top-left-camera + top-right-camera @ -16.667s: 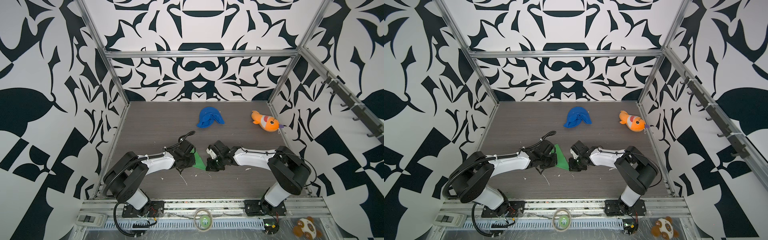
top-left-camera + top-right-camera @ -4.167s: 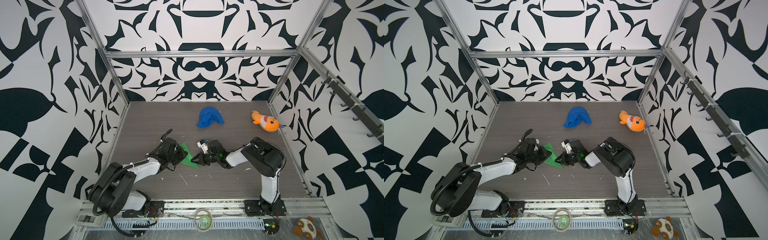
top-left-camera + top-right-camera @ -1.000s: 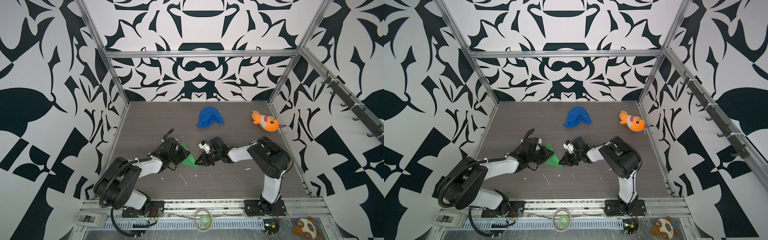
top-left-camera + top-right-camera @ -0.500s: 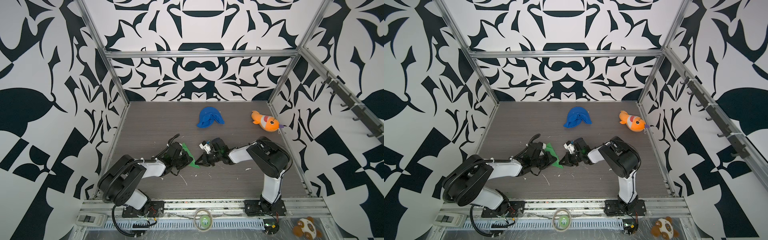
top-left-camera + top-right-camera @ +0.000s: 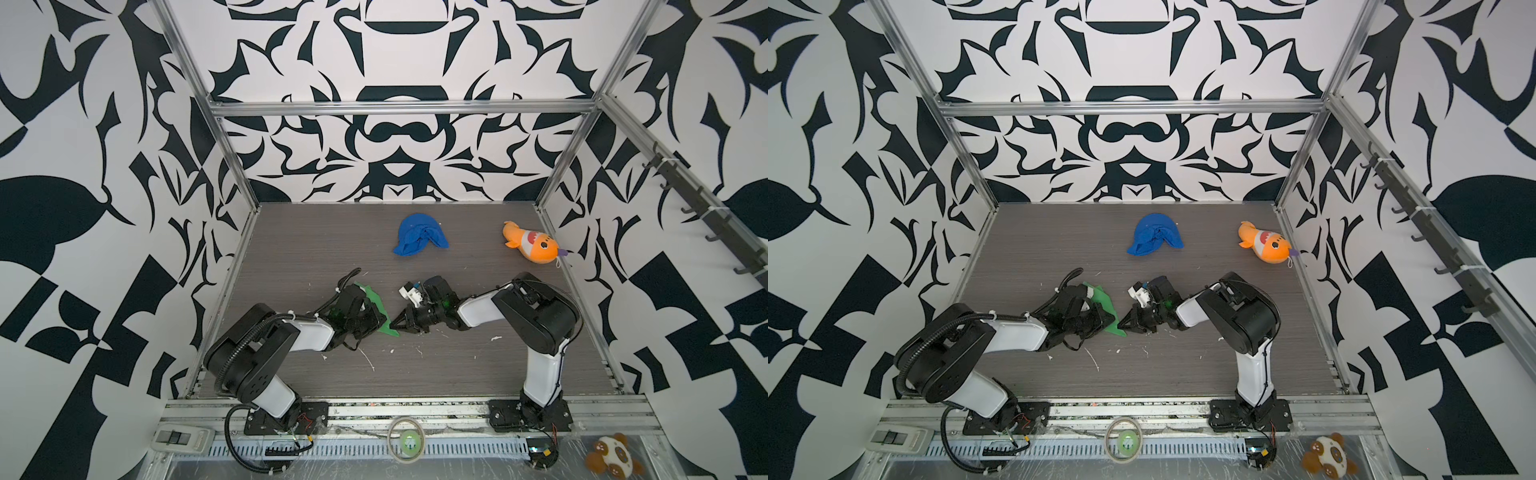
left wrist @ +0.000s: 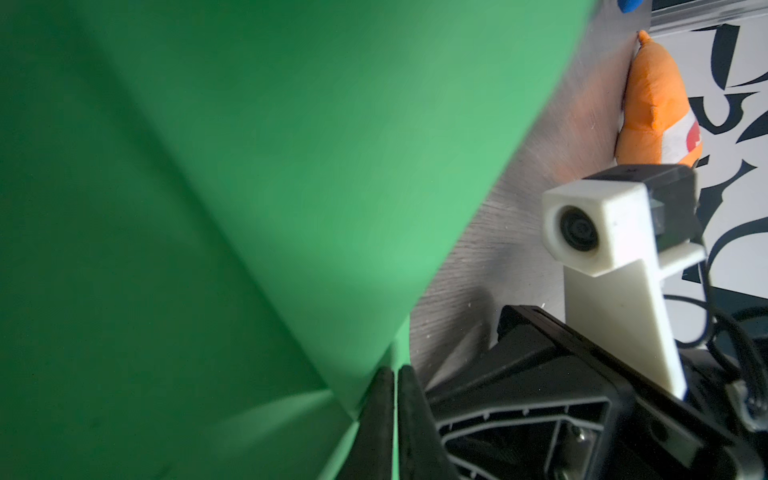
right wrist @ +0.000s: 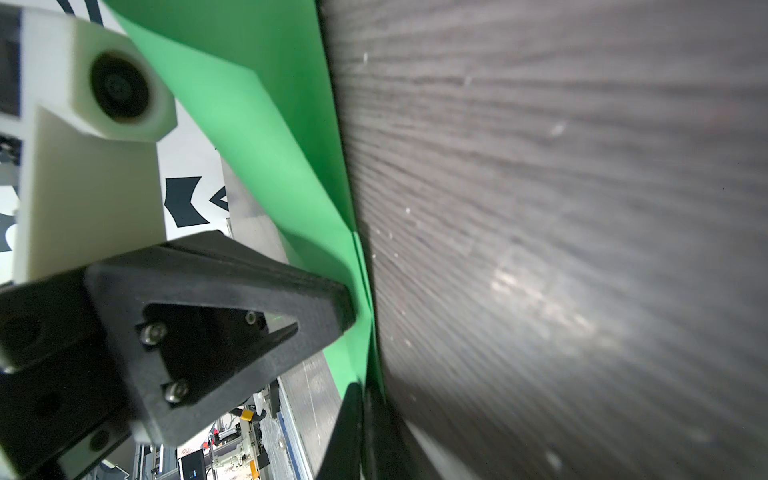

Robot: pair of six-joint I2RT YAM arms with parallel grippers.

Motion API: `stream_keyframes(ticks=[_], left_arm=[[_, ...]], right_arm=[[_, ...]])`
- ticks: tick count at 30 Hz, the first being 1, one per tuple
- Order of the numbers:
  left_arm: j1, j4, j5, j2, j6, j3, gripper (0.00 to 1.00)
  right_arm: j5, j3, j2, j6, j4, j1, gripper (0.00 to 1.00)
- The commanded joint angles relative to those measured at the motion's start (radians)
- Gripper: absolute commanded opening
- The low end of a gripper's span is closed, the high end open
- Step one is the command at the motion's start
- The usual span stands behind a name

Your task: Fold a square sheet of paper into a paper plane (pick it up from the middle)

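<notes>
- In both top views, the thin bright green paper (image 5: pixel 376 301), already folded to a narrow pointed shape, is standing partly up off the dark grey wood-grain desk (image 5: pixel 457 374), toward its middle, between the two arms. The left tool (image 5: pixel 375 323) is reaching in from the left and the right tool (image 5: pixel 398 327) from the right, and their tips are meeting at the paper's near point. The crumpled blue cloth (image 5: pixel 417 239) and the orange plush fish (image 5: pixel 530 247) are lying well apart at the back.
- Compared with a second ago, the left arm has edged in toward the middle and its jaws have stayed shut on the paper. The right arm is sitting much where it was.
- In the left wrist view, green paper (image 6: pixel 208 208) is filling most of the frame, with a soft crease running across it. The left tool's two black fingers (image 6: pixel 382 419) are pressing together on the paper's edge, with only a sliver showing between them.
- In the right wrist view, the paper's pointed end is running along the desk into the right tool (image 7: pixel 363 399), whose jaws are clamping it thinly. The left tool's black fingertip is touching the same flap just beside it.
- Both tools are now pinching the fold, so a crease is probably being sharpened. The folding is looking part-done, with the wings not yet shaped.
</notes>
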State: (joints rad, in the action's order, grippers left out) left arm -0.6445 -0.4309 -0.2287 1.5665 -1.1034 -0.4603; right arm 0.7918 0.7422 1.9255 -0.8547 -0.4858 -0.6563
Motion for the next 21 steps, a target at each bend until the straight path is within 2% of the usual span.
stream_keyframes(ticks=[1,9,14,21], left_arm=[[-0.003,0.01,0.014,0.022,-0.002,-0.022,0.09],[-0.003,0.078,0.036,0.025,-0.007,-0.023,0.09],[-0.003,0.149,0.056,0.026,-0.007,-0.037,0.08],[-0.003,0.153,0.058,0.027,-0.009,-0.039,0.08]], right_arm=[[-0.082,-0.027,0.038,0.02,0.133,0.006,0.1],[-0.095,-0.017,0.014,0.048,0.177,0.007,0.1],[-0.101,-0.018,-0.069,0.071,0.206,0.007,0.12],[-0.085,0.017,-0.107,0.143,0.325,0.007,0.13]])
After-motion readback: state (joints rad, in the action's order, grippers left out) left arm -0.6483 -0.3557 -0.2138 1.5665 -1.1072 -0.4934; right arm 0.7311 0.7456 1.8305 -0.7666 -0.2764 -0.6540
